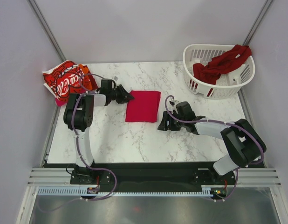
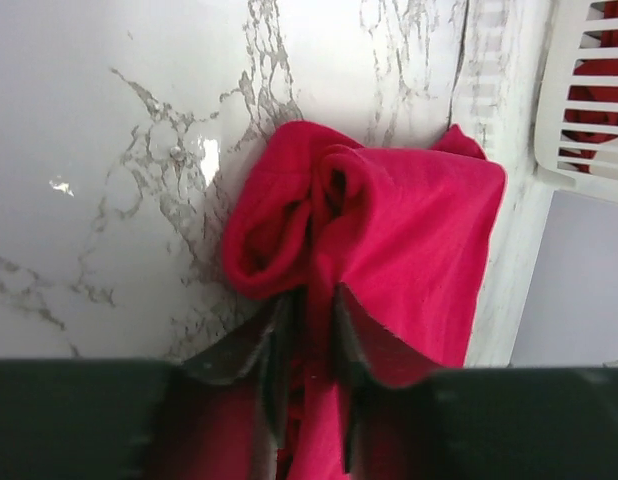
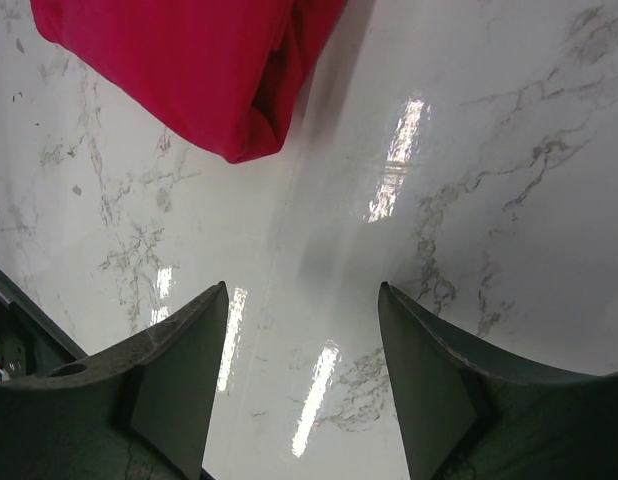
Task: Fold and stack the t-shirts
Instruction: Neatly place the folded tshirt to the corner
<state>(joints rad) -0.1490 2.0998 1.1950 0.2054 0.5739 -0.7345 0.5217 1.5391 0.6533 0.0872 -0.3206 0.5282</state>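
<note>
A bright red t-shirt point(image 1: 143, 106), folded into a rectangle, lies on the marble table point(image 1: 134, 140) at mid-table. My left gripper point(image 1: 129, 97) is at its left edge. In the left wrist view the jaws stand close together with a bunched fold of the red t-shirt point(image 2: 409, 230) pinched between them, under my left gripper point(image 2: 314, 295). My right gripper point(image 1: 161, 126) sits just off the shirt's near right corner, open. The right wrist view shows only bare marble between its fingers point(image 3: 302, 290) and the shirt's corner point(image 3: 189, 70) beyond.
A red Coca-Cola t-shirt point(image 1: 65, 80) lies on an orange one point(image 1: 90, 83) at the table's far left corner. A white slatted basket point(image 1: 228, 88) at the far right holds a dark red t-shirt point(image 1: 223, 63). Grey walls enclose the table.
</note>
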